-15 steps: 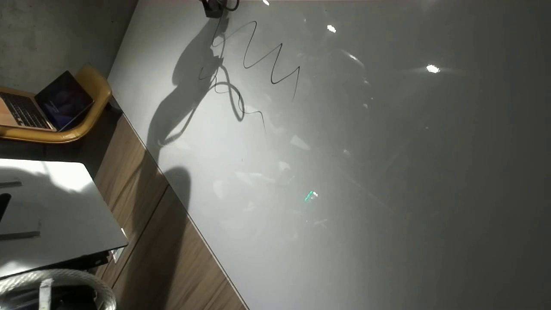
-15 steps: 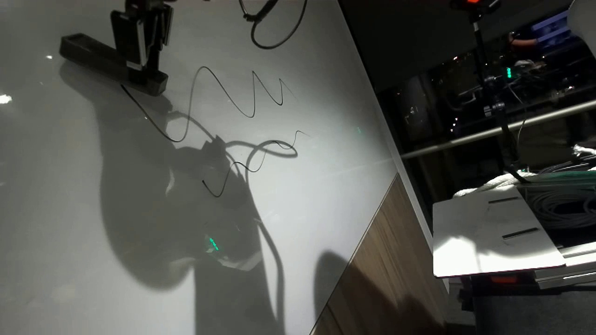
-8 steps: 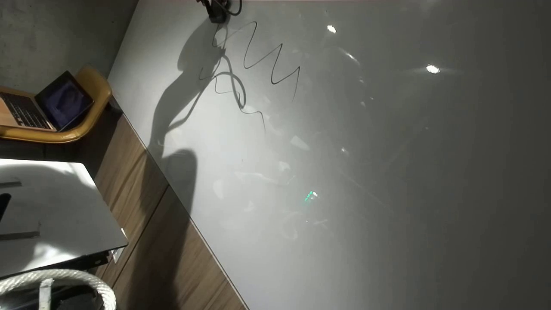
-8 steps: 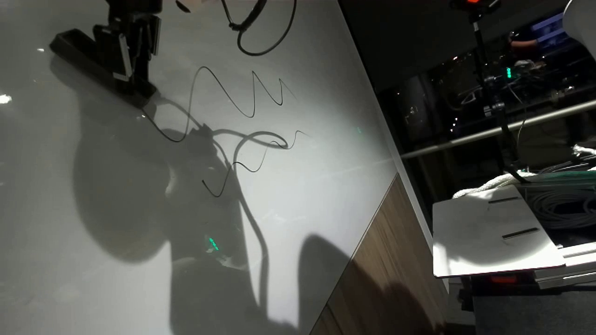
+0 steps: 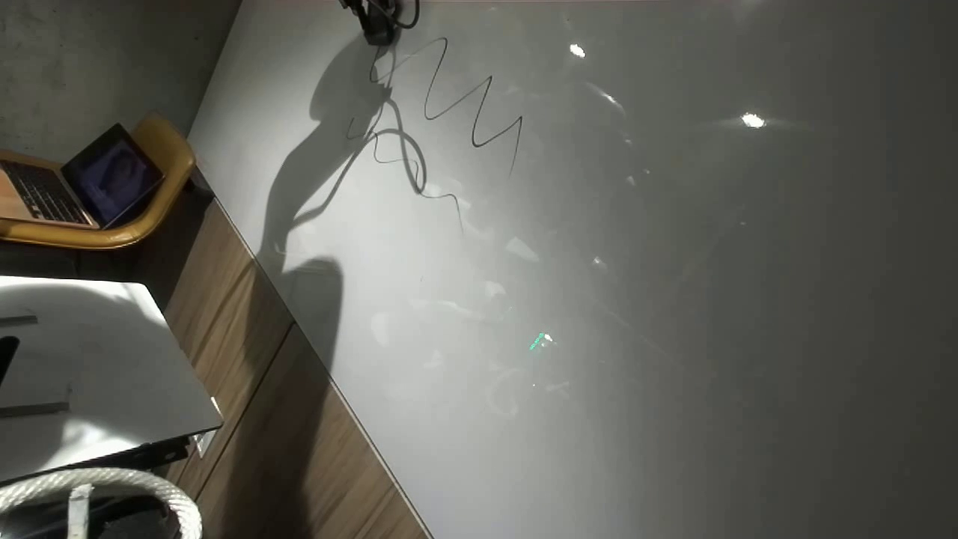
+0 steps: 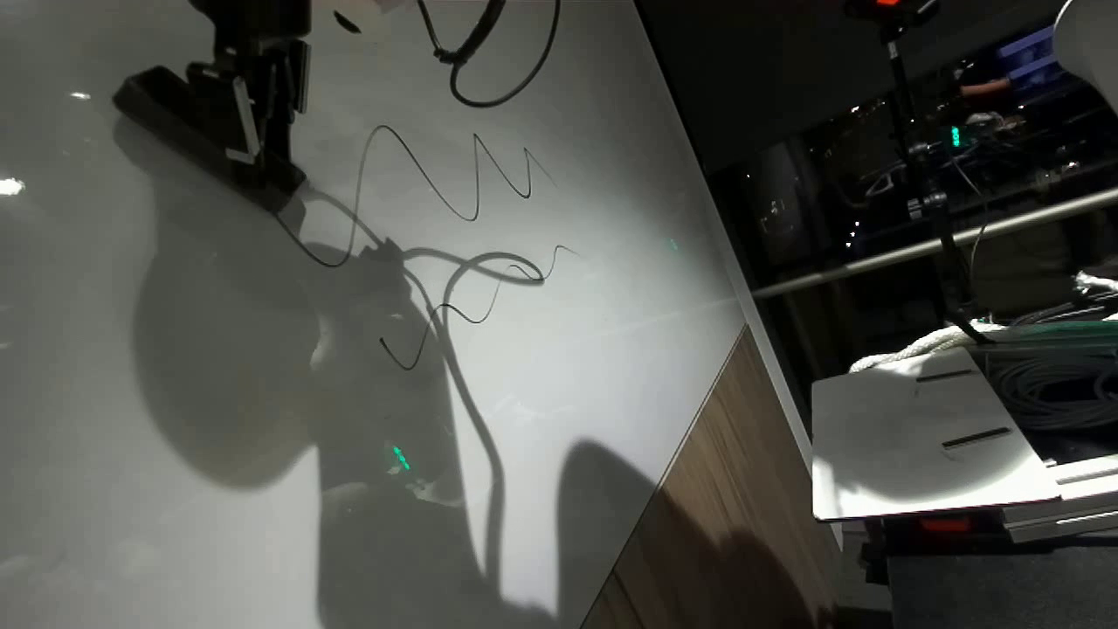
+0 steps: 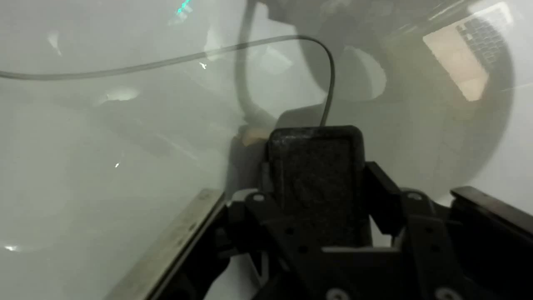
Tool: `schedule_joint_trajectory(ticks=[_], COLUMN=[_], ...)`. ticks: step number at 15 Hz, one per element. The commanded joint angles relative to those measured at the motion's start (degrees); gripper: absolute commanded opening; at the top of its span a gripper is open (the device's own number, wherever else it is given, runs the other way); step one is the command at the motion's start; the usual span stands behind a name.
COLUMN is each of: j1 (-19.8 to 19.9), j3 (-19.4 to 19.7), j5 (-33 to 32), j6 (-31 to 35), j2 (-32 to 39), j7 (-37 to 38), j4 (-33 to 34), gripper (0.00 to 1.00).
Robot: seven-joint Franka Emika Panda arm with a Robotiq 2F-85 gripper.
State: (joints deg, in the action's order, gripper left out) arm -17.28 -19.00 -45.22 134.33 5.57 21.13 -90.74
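Note:
My gripper (image 7: 318, 183) is shut on a black block (image 7: 316, 158), which looks like a whiteboard eraser, gripped across its narrow sides. In an exterior view, the gripper (image 6: 262, 140) and the long eraser (image 6: 162, 114) are at the upper left, low over the glossy white board (image 6: 611, 349); whether it touches is unclear. A dark wavy line (image 6: 476, 179) comes out from under the eraser's near end. A shorter wavy line (image 6: 410, 367) lies below, partly in shadow. In the wrist view, the curved line (image 7: 166, 62) meets the eraser's front edge. The other exterior camera catches only the eraser's tip (image 5: 379, 34).
A black cable loop (image 6: 498, 103) hangs beside the arm. The arm's shadow (image 6: 227, 367) darkens much of the board. Past its edge are wood panelling (image 5: 247, 374), a flat pale panel (image 5: 112, 359), a laptop (image 5: 112, 176) on a yellow chair (image 5: 176, 157), and a stand (image 6: 930, 205).
The gripper and eraser have come farther into both exterior views from the top. The eraser's near end has moved down along the wavy line, and less of that line's start shows.

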Motion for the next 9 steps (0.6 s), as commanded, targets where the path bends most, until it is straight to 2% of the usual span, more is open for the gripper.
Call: schedule_joint_trajectory(ticks=[1,5,9], j1=[0.5,-0.3,-2.5], j3=[3.7,4.1,3.6], j5=[-3.4,-9.3,-15.5], j6=[0.6,-1.2,-6.8], j2=[3.9,6.1,9.8], j7=[2.2,8.4,13.9], j4=[1.3,0.0,2.6], gripper=[0.29,0.29,0.29])
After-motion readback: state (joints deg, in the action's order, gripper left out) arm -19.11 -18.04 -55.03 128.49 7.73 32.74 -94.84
